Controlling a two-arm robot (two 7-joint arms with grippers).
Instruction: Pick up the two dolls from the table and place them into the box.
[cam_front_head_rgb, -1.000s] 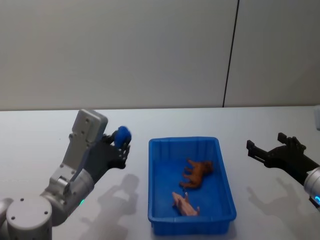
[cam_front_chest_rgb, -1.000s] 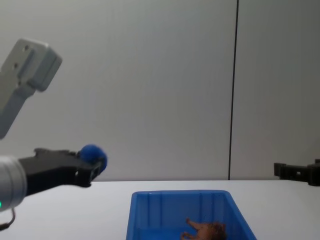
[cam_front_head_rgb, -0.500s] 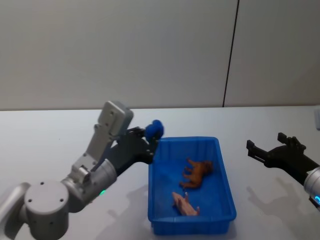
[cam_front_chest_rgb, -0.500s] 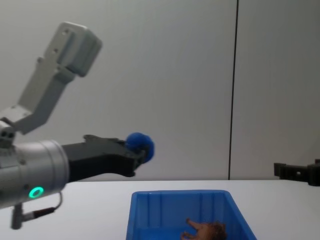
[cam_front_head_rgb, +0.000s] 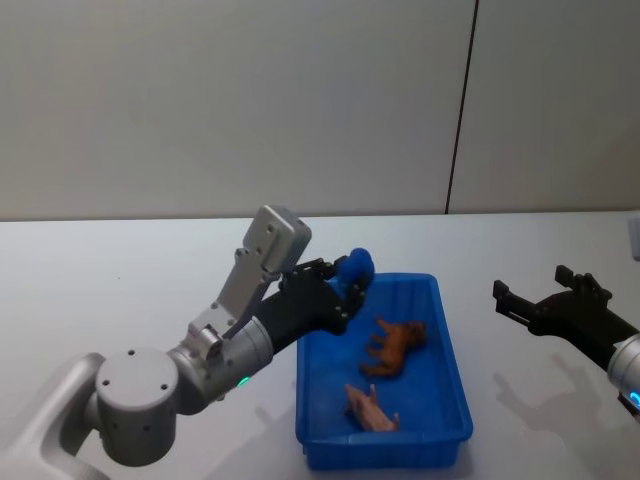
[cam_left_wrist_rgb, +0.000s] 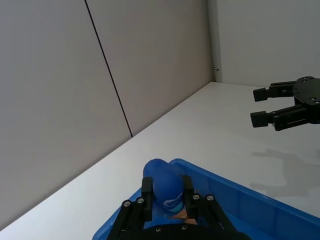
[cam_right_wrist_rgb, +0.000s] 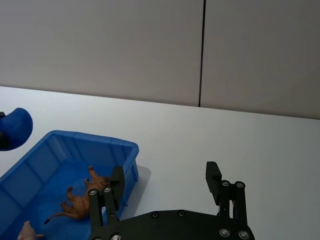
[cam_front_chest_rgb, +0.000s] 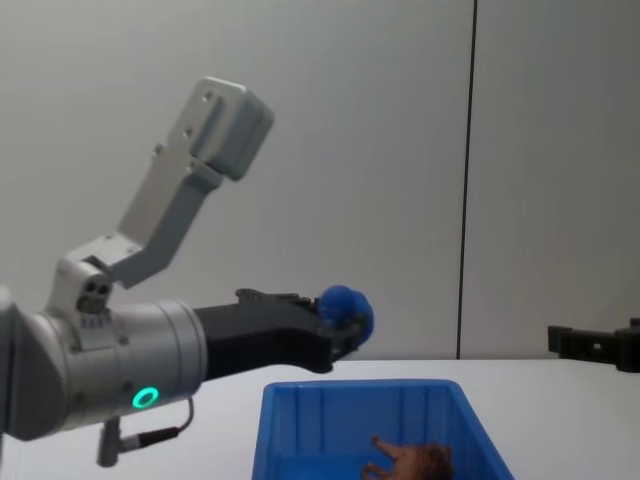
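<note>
The blue toy (cam_front_head_rgb: 356, 267) sits clamped in the left gripper (cam_front_head_rgb: 347, 281), above the box's (cam_front_head_rgb: 310, 420) 11 o'clock corner. The brown doll (cam_front_head_rgb: 395, 345) lies inside the box. At 3 o'clock, the right gripper (cam_front_head_rgb: 527, 298) hovers over the table (cam_front_head_rgb: 100, 270), fingers apart

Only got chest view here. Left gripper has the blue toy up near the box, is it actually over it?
Observer: Head view puts the left gripper and blue toy above the box's rear left corner, over the rim.
Operator: What's in the box? I see one brown thing.
Observer: The brown doll lies mid-box, and a pinkish toy lies nearer the front wall.
Operator: Right gripper?
Observer: The right gripper is open, above the table to the box's right, holding nothing.
</note>
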